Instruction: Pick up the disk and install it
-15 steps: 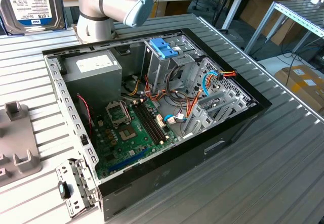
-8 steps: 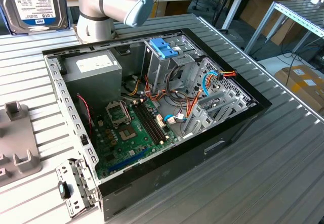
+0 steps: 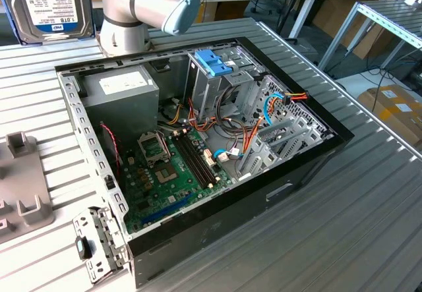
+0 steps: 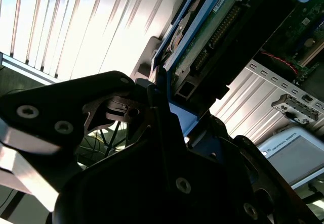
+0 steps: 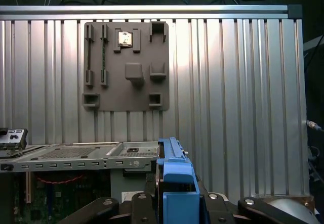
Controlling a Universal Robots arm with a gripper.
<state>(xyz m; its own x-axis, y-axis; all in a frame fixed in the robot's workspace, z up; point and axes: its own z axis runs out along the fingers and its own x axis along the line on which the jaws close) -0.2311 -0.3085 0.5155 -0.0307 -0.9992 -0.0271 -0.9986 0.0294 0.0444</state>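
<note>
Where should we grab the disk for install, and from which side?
One long side, pinched across its thin thickness, approached side-on. That is how the gripper holds the disk in both wrist views: flat body sticking straight out, short ends free, which likely suits sliding it into a bay.

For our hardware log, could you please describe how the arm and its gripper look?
The arm is a silver-grey tube with a rounded pale blue joint cap. The gripper is black, built of flat linkage plates with silver screw heads.
</note>
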